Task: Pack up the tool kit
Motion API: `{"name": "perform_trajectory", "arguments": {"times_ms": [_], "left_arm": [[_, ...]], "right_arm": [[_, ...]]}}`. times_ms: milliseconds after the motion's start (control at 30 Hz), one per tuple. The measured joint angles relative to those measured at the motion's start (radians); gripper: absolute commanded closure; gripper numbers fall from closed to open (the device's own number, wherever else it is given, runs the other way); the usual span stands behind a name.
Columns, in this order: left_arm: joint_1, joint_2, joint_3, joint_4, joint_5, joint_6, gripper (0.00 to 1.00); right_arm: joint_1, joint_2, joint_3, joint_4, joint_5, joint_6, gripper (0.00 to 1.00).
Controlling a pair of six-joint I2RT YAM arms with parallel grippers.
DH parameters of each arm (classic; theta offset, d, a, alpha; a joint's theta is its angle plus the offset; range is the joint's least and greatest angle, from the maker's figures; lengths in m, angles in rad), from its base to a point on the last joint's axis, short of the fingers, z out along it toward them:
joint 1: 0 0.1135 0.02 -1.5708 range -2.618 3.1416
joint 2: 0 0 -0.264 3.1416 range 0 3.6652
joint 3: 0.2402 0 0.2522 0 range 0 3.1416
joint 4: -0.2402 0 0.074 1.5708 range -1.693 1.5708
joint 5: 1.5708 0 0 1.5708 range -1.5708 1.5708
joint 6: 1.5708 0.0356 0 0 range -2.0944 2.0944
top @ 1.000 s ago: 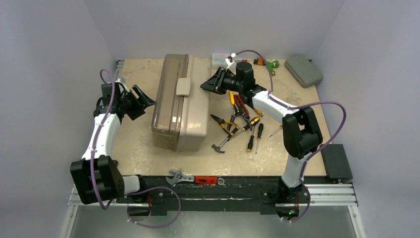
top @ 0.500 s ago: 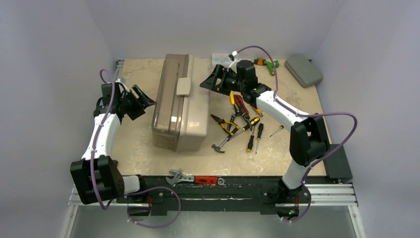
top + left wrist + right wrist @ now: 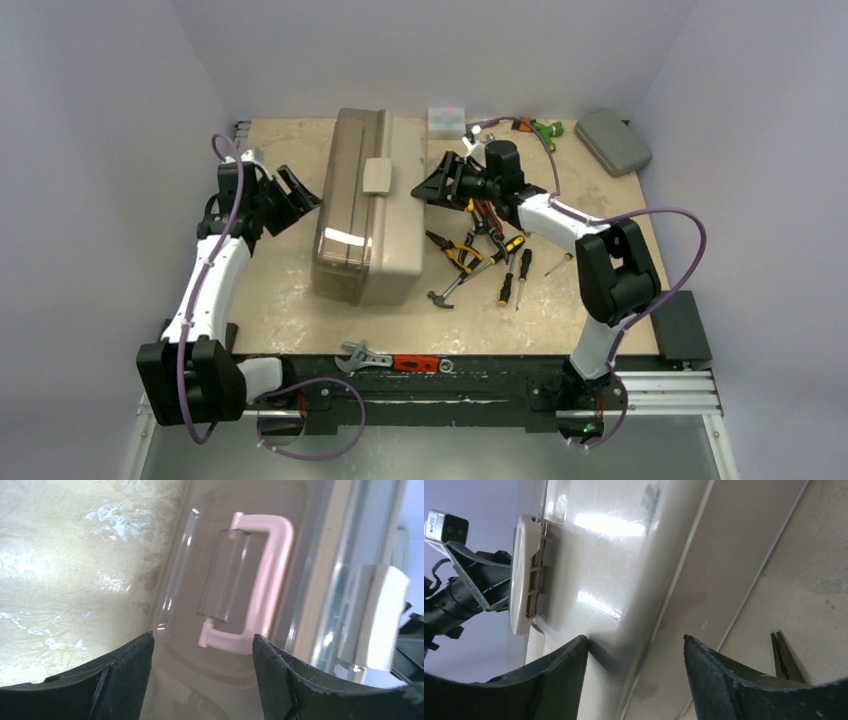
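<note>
The long beige-tan toolbox [image 3: 368,205] lies shut on the table, its translucent lid side facing left. Its pale pink handle [image 3: 272,575] shows on the outside of the lid in the left wrist view. My left gripper [image 3: 303,195] is open and empty at the box's left side, both jaws on the outer side of the lid [image 3: 202,650]. My right gripper [image 3: 432,185] is open and empty against the box's right wall [image 3: 624,555], near its cream latch [image 3: 524,575]; in its wrist view [image 3: 634,647] the left finger touches the wall. Loose hand tools [image 3: 480,245] lie right of the box.
A wrench and a red-handled tool [image 3: 392,361] lie at the front edge. A small clear plastic box [image 3: 446,120], a green and orange tool [image 3: 536,127] and a flat grey-green case [image 3: 613,141] sit along the back. Plier tips [image 3: 786,657] lie near my right gripper.
My left gripper has moved slightly right and up, still beside the toolbox. My right gripper has dropped lower against the box's right side. The toolbox has shifted and turned slightly.
</note>
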Motion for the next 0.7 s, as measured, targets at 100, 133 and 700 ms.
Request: {"name": "perform_trajectory", "arguments": {"times_ms": [100,133,700], "left_arm": [[-0.066,-0.026,0.018,0.000,-0.062,-0.005,0.30],[-0.096,-0.035,0.022,0.001,-0.076,-0.012,0.30],[-0.486,0.078,0.196,0.061,-0.194,-0.067,0.30]], "right_arm": [[-0.045,0.006,-0.069,0.131,-0.086,0.064,0.57],[-0.063,0.008,-0.087,0.172,-0.109,0.083,0.63],[-0.171,0.124,-0.257,0.472,-0.066,0.205,0.79]]}}
